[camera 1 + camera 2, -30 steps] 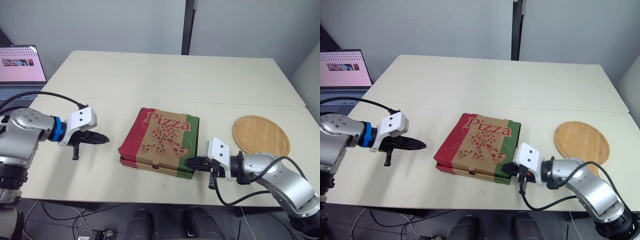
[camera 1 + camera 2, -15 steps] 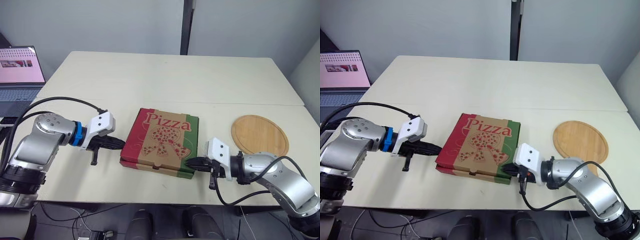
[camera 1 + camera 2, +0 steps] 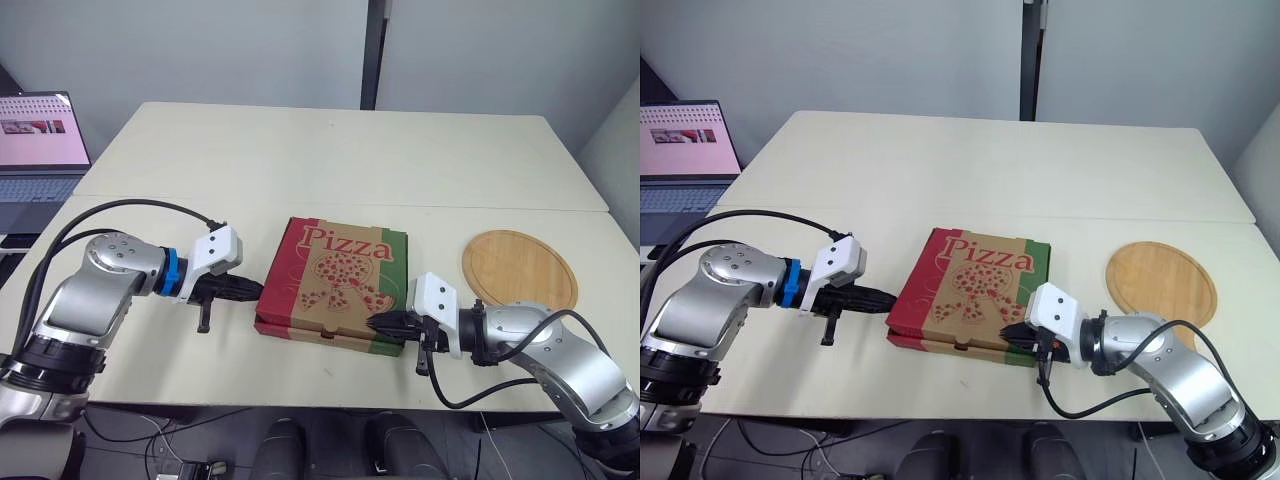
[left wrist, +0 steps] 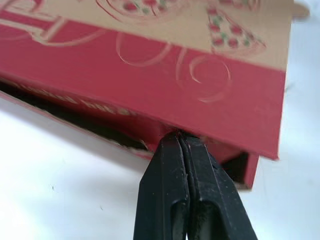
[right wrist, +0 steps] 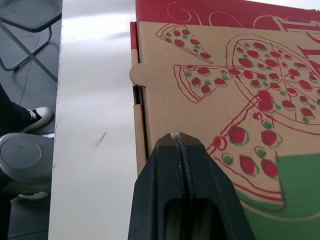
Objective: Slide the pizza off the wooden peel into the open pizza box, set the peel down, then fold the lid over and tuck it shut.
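Both shut and empty: left hand [image 3: 257, 292] pokes the pizza box [image 3: 335, 285] side, right hand [image 3: 371, 323] braces the opposite corner, probably tucking the lid.

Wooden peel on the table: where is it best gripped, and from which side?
Probably at the near rim of the wooden peel, with the right end effector coming in low from the robot's side: it lies flat, a thin round board, and that edge is closest to that arm.
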